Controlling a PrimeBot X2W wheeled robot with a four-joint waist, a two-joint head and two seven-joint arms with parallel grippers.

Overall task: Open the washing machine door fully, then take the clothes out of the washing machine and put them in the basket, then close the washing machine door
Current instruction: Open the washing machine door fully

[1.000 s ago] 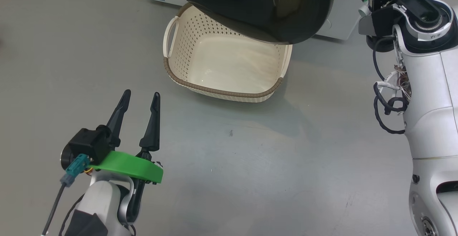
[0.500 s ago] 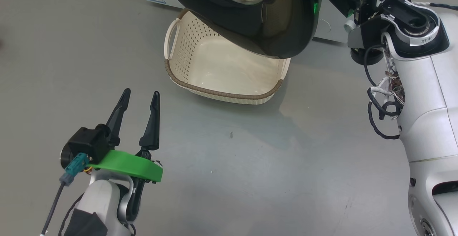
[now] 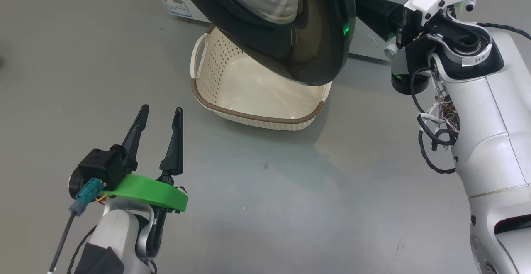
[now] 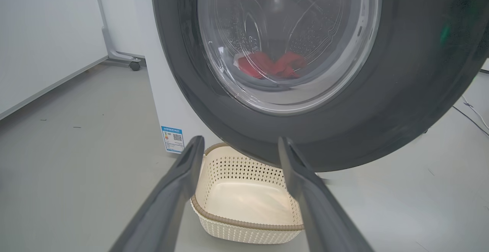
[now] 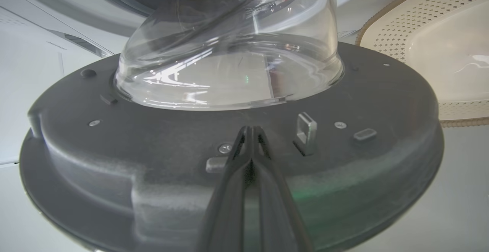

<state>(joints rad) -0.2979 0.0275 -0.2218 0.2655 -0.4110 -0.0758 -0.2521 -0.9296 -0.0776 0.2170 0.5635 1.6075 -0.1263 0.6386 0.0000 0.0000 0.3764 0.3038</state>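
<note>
My right claw is shut tight. Its two dark fingers are pressed together with nothing between them. The tips sit right at the grey inner side of the washing machine door, just beside a small metal latch and a screw. I cannot tell if they push on the door. Just past the tips, the clear glass bowl of the door bulges up.

My left claw is wide open and holds nothing. It hangs low over the grey floor, well apart from the door, with its fingers pointing toward the basket.

The door is swung partway out from the white washing machine. In the head view its shiny black rim hangs over the far part of the basket. The cream basket sits on the floor right in front of the machine, and I see nothing in it. A blue sticker is on the machine's front, down low.

Through the door glass in the left wrist view, I see the red clothes lying inside the drum.
</note>
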